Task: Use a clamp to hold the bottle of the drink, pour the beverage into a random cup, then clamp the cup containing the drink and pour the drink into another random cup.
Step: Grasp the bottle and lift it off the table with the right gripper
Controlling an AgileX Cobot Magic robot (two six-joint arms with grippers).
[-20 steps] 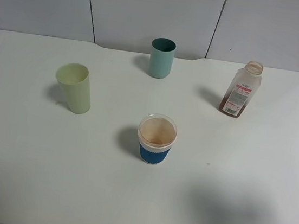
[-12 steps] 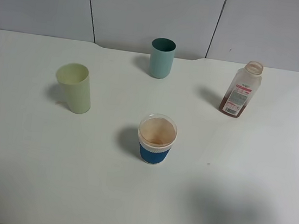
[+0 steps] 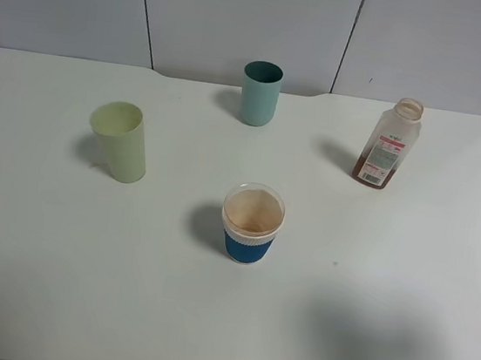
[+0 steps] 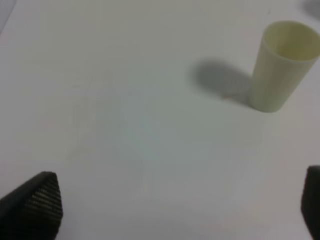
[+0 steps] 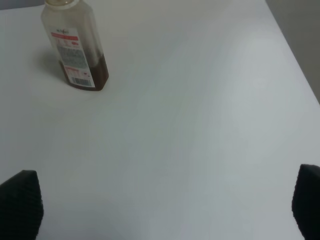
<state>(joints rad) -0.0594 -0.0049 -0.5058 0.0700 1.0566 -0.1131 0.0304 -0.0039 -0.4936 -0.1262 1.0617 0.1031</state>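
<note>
An uncapped clear bottle (image 3: 387,144) with a little brown drink stands at the right rear of the white table (image 3: 404,279); it also shows in the right wrist view (image 5: 73,46). A blue-sleeved cup (image 3: 252,224) with brownish residue stands mid-table. A pale yellow-green cup (image 3: 120,141) stands at the left and shows in the left wrist view (image 4: 282,65). A teal cup (image 3: 260,93) stands at the rear. Neither arm shows in the high view. My left gripper (image 4: 170,210) is open and empty, short of the pale cup. My right gripper (image 5: 162,205) is open and empty, short of the bottle.
Grey wall panels (image 3: 242,22) rise behind the table. The table's right edge (image 5: 295,65) runs well away from the bottle's side.
</note>
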